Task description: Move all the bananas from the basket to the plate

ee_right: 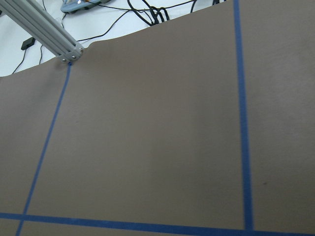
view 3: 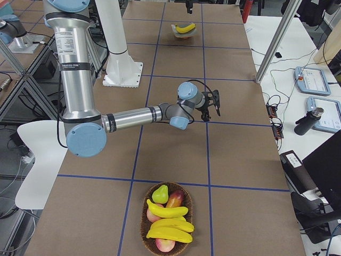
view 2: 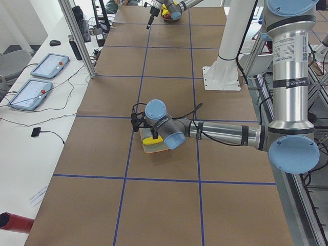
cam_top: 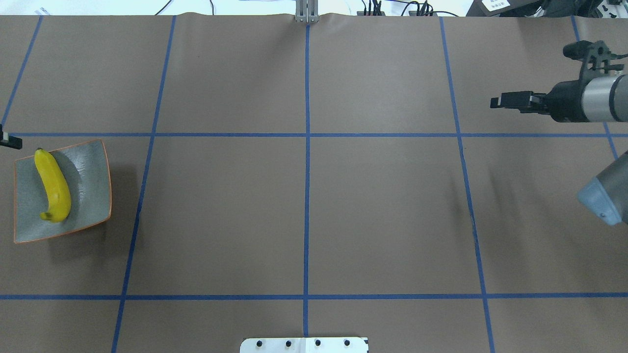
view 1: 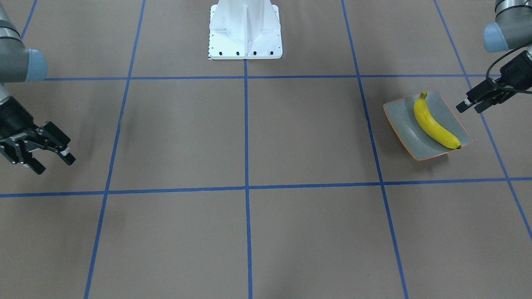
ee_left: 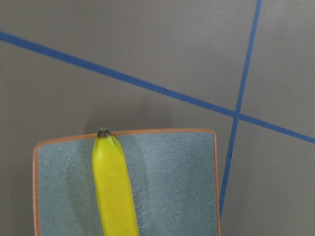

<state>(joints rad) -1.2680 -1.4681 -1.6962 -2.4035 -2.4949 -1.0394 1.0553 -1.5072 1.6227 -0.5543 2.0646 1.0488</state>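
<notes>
One yellow banana [view 1: 434, 123] lies on the square grey-green plate [view 1: 405, 118] with the orange rim. Both also show in the overhead view, the banana [cam_top: 54, 189] on the plate [cam_top: 91, 181]. My left gripper [view 1: 469, 107] hovers just beyond the plate's edge, open and empty; its wrist view looks down on the banana [ee_left: 114, 191] and the plate [ee_left: 172, 182]. My right gripper [view 1: 54, 162] is open and empty above bare table, far from the plate. Several more bananas [view 3: 169, 226] lie in the wicker basket [view 3: 143, 224] at the table's right end.
The basket also holds a pear [view 3: 160, 192] and reddish fruit [view 3: 175, 199]. The robot's white base [view 1: 245, 31] stands at the table's middle rear. An aluminium post [cam_top: 306, 11] is at the far edge. Blue tape lines grid the brown table.
</notes>
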